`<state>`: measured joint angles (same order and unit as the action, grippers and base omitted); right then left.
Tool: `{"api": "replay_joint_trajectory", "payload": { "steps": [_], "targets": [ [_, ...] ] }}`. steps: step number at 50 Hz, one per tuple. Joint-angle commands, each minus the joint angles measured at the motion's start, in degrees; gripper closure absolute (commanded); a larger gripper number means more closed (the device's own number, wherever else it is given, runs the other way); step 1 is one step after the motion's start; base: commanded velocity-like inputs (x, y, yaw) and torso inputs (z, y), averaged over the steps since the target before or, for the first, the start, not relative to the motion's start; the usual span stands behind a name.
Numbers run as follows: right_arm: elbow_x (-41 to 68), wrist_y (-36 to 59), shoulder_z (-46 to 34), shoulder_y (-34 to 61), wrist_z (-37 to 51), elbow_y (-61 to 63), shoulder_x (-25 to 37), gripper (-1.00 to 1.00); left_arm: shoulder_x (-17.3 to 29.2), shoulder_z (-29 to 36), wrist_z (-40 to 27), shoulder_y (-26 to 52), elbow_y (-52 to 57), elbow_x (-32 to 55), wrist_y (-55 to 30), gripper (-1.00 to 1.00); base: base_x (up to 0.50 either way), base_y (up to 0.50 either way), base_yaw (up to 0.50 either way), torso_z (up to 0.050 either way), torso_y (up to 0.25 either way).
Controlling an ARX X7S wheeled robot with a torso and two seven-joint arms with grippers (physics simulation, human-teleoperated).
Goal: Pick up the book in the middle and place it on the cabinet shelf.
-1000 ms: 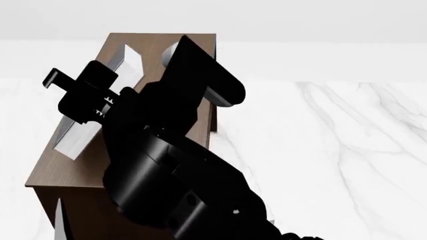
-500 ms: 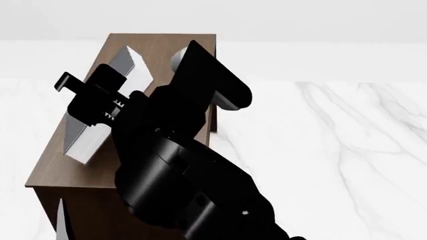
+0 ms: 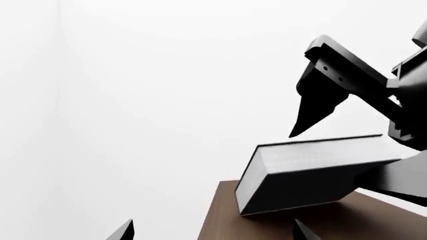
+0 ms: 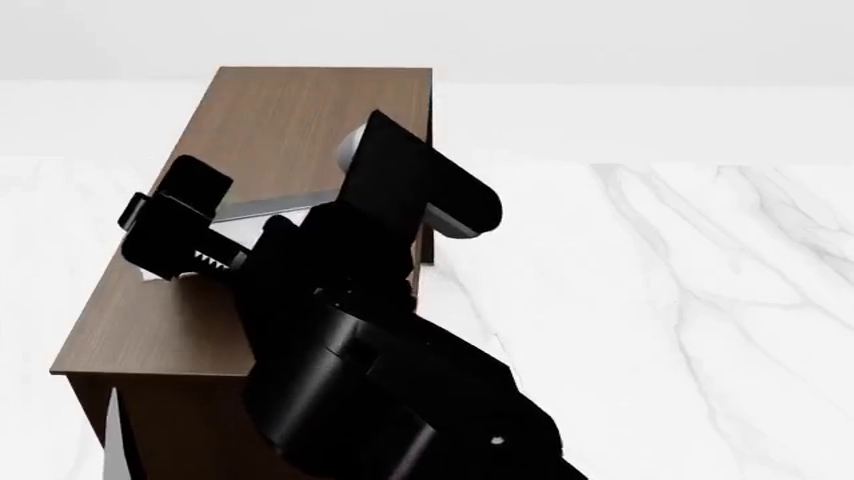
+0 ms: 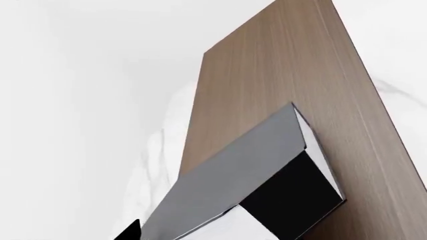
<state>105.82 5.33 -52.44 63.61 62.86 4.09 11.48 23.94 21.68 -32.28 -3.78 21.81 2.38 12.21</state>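
The book (image 4: 274, 205), grey-covered with white page edges, is held tilted up on its edge over the brown top of the cabinet shelf (image 4: 320, 110). My right gripper (image 4: 171, 215) reaches across from the right and straddles the book's near end. In the left wrist view one of its fingers (image 3: 320, 100) is over the book (image 3: 313, 165) and the other is against its lower side. The right wrist view shows the book (image 5: 233, 170) between the jaws of the right gripper (image 5: 213, 232), over the cabinet shelf (image 5: 280, 65). My left gripper (image 3: 212, 234) is open, holds nothing, and hangs short of the cabinet shelf (image 3: 373, 220).
White marble floor (image 4: 667, 300) surrounds the cabinet on the right and behind. My bulky black right arm (image 4: 374, 350) hides the cabinet's near right corner. The far half of the cabinet top is bare wood.
The book has turned to lie across the cabinet top, but is still tilted up on its edge. The right gripper has come down and towards me with it.
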Motion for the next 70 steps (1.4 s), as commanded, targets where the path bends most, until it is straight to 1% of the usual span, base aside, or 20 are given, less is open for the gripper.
{"api": "replay_joint_trajectory", "payload": {
  "steps": [1,8,19,49,60,61,64,67,70],
  "targets": [
    [-2.9,0.3,1.1,1.2,-1.5,0.1,0.7,-1.00,-0.7,-1.1,1.3,0.2,0.8,-0.2,-0.4,-1.00,0.00,0.00,0.00,0.000,0.000],
    [-3.5,0.1,2.4,1.4,-0.5,1.6,4.3,-1.00,-1.0,-0.7,1.2,0.3,-2.1,-0.7,2.4,-1.00,0.00,0.00,0.00,0.000,0.000],
    [-2.5,-0.5,4.3,0.5,1.1,6.3,8.5,-1.00,-1.2,-0.1,1.2,0.1,-3.7,-1.2,3.9,-1.00,0.00,0.00,0.00,0.000,0.000],
    [-2.6,-0.9,4.0,-2.6,-0.1,5.6,10.7,-1.00,-0.5,0.0,0.7,-0.3,-0.1,-1.0,0.9,-1.00,0.00,0.00,0.00,0.000,0.000],
    [-5.6,-1.5,4.9,-8.7,-4.4,12.5,19.4,-1.00,-0.5,0.1,0.3,-0.2,0.3,-1.0,0.6,-1.00,0.00,0.00,0.00,0.000,0.000],
    [-8.4,-1.8,4.9,-9.4,-6.0,14.2,21.1,-1.00,-0.5,0.1,0.3,-0.2,0.2,-1.1,0.6,-1.00,0.00,0.00,0.00,0.000,0.000],
    [-10.8,-2.9,5.1,-12.1,-8.5,15.6,23.7,-1.00,-0.5,0.2,0.3,-0.2,0.2,-1.1,0.5,-1.00,0.00,0.00,0.00,0.000,0.000],
    [-13.3,-4.8,5.3,-16.1,-10.9,15.7,26.6,-1.00,-0.6,0.3,0.3,-0.1,-0.1,-1.1,0.5,-1.00,0.00,0.00,0.00,0.000,0.000],
    [-18.1,-7.1,5.2,-19.4,-12.8,15.0,28.6,-1.00,-0.7,0.5,0.3,0.0,-0.9,-1.2,0.9,-1.00,0.00,0.00,0.00,0.000,0.000]
  ]
}}
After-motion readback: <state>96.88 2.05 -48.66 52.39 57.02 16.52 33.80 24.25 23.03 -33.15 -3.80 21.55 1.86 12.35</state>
